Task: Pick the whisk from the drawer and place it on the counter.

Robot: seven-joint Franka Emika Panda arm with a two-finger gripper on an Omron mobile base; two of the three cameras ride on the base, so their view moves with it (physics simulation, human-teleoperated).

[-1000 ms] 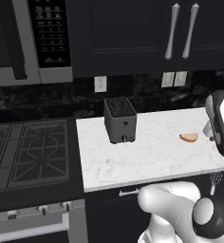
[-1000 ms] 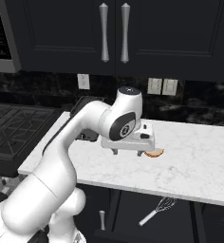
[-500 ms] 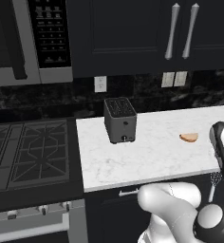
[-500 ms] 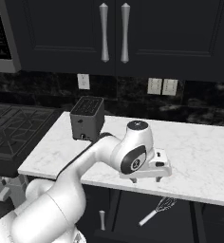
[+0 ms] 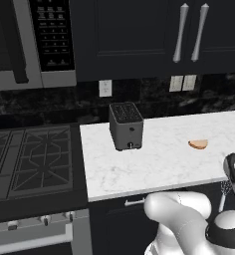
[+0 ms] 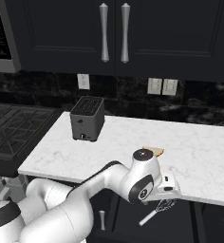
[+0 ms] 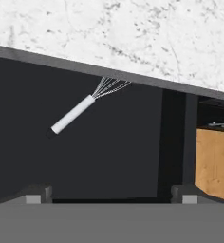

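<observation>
The whisk (image 7: 80,109) lies flat inside the open dark drawer (image 7: 109,156), its wire head (image 7: 110,86) tucked just under the counter's front edge. My gripper (image 7: 111,194) hangs above the drawer, open, with nothing between its far-apart fingertips (image 7: 34,192); the whisk is some way ahead of them and slightly left. In the right base view the whisk (image 6: 155,211) shows below my hand, under the white marble counter (image 6: 204,156). From the left base view the whisk (image 5: 223,193) appears beside the counter (image 5: 154,164) edge.
A dark toaster (image 5: 126,125) stands on the counter's back left, and a tan bread piece (image 5: 198,144) lies to the right. The black gas stove (image 5: 30,159) adjoins the counter on the left. A wooden panel (image 7: 214,161) sits right of the drawer.
My arm has swung down from over the counter to in front of its edge, bringing the hand low over the open drawer. The whisk, toaster and bread have not moved.
</observation>
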